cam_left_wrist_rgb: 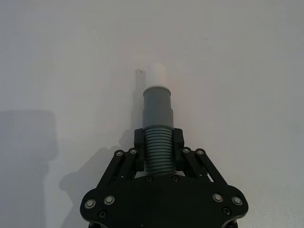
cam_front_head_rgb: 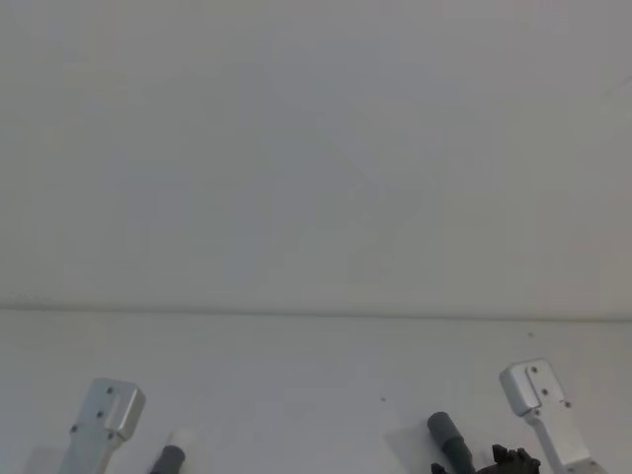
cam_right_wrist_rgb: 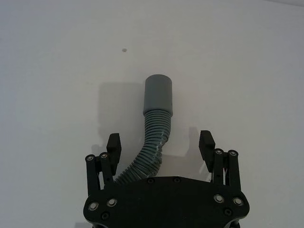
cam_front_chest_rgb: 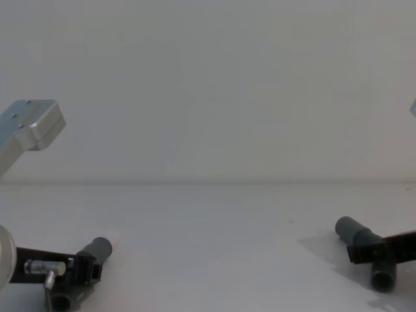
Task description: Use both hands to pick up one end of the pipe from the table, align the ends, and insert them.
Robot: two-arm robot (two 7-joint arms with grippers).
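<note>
The pipe lies in two pieces on the white table (cam_front_head_rgb: 316, 395). The left piece (cam_left_wrist_rgb: 156, 118) has a grey cuff with a narrower white tip (cam_left_wrist_rgb: 155, 75). My left gripper (cam_left_wrist_rgb: 159, 147) is shut on its ribbed middle; this piece (cam_front_chest_rgb: 97, 249) rests low at the table's near left. The right piece (cam_right_wrist_rgb: 151, 142) bends and ends in a plain wide socket (cam_right_wrist_rgb: 158, 97). Around its ribbed part my right gripper (cam_right_wrist_rgb: 160, 145) stands open, its fingers (cam_right_wrist_rgb: 205, 142) clear of the hose. The socket (cam_front_head_rgb: 449, 439) points away from me at the near right.
The off-white wall (cam_front_head_rgb: 316, 148) rises behind the table's far edge. Silver arm brackets show at the near left (cam_front_head_rgb: 109, 413) and near right (cam_front_head_rgb: 538, 390). A small dark speck (cam_right_wrist_rgb: 124, 49) marks the table ahead of the right piece.
</note>
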